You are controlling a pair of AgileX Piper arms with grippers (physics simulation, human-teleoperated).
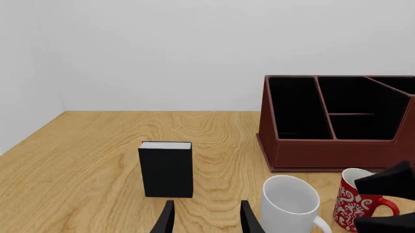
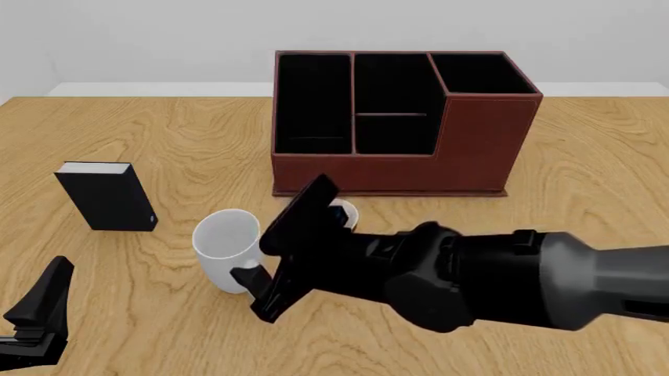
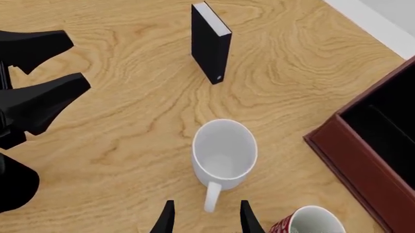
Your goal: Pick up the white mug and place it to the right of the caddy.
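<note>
We see one wooden table [image 2: 585,157], and on it one caddy [image 2: 403,125], two mugs and one small black box. The caddy stands toward the far side in the front view, its open top showing four black-lined compartments, with the taller section at its right end; its long axis runs left to right across the table.

The right arm [image 2: 502,278] reaches in from the right and lies across the near half of the table, covering most of the red mug [image 3: 310,221], which stands between the white mug and the caddy's front wall.

The black box with a white top [image 2: 105,196] stands upright, well to the left of the caddy.

The white mug [image 2: 227,247] stands upright on the table in front of the caddy's left end, mouth facing up, so its long axis is vertical. Its loop handle points toward the near edge of the table and toward the right gripper.

The right gripper [image 3: 206,221] hangs over that handle with its jaws parted; the handle lies in line with the gap between the fingertips, and we see nothing gripped. The left gripper [image 1: 206,217] sits low at the near left corner, its jaws also apart and empty, aimed toward the black box.
</note>
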